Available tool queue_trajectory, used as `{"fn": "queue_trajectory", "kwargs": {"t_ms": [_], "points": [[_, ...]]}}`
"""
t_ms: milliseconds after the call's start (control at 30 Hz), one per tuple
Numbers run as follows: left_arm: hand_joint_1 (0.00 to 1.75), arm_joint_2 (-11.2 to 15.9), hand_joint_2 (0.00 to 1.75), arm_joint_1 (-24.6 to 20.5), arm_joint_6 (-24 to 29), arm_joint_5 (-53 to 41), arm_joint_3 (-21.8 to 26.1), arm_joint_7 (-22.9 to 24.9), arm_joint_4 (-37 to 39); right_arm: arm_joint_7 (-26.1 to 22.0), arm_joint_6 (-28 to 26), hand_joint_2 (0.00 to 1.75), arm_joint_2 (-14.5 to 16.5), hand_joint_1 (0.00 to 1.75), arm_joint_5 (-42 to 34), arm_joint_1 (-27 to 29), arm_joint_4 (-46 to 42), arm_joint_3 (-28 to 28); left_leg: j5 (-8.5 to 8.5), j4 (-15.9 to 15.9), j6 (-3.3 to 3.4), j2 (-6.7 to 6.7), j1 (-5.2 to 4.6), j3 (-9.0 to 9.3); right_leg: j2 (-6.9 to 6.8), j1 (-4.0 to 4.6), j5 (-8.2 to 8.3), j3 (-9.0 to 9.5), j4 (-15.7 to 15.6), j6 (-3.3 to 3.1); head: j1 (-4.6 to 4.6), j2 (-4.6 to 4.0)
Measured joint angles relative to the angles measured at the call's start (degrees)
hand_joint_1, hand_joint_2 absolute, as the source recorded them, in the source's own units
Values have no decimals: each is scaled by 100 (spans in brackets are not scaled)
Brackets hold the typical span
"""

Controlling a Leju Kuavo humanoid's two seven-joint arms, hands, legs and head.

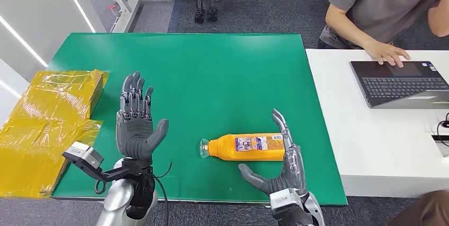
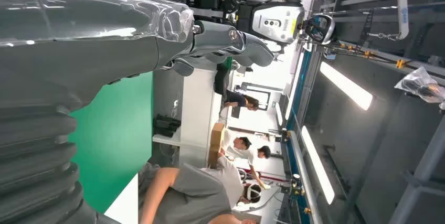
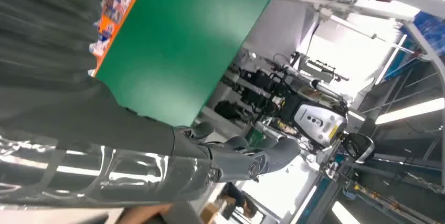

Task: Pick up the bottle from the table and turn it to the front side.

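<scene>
Lying on its side low and right of middle in the head view, the orange bottle (image 1: 249, 147) rests on the green worktop (image 1: 212, 78), its clear cap end pointing to the left of the frame. The right hand (image 1: 280, 170) sits at the bottle's wide end with its fingers (image 1: 280, 125) spread apart, one long finger up behind the bottle and the thumb low in front. It looks set to grab but holds nothing yet. I think the pick-up step is just starting. Next, the fingers need to close around the round, smooth body, which may roll or slip.

The left hand (image 1: 135, 123) is up, left of middle, palm flat, fingers open and holding nothing.

The bottle looks like shiny plastic with a paper label. The worktop is flat and matte. Crinkly yellow wrap (image 1: 47, 120) lies at the left edge.
</scene>
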Motion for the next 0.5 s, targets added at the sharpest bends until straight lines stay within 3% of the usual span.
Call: {"fn": "queue_trajectory", "kwargs": {"t_ms": [267,367,500], "points": [[0,0,175,36,-255,-103,1,0,-3,550,440,175,-234,0,1043,-274,117,-135,0,0,0,1,0,0,1,0,1,1,0,0,1,0],[0,1,175,125,-505,-203,8,0,-15,868,964,175,-503,0,1644,-549,303,-172,0,1,0,0,-1,-1,0,-1,1,1,0,1,1,0],[0,8,175,134,-623,-214,33,0,-16,957,1752,175,-999,0,1812,-1162,834,-197,3,4,5,-1,-3,-3,-1,-2,7,3,0,7,0,0]]}}
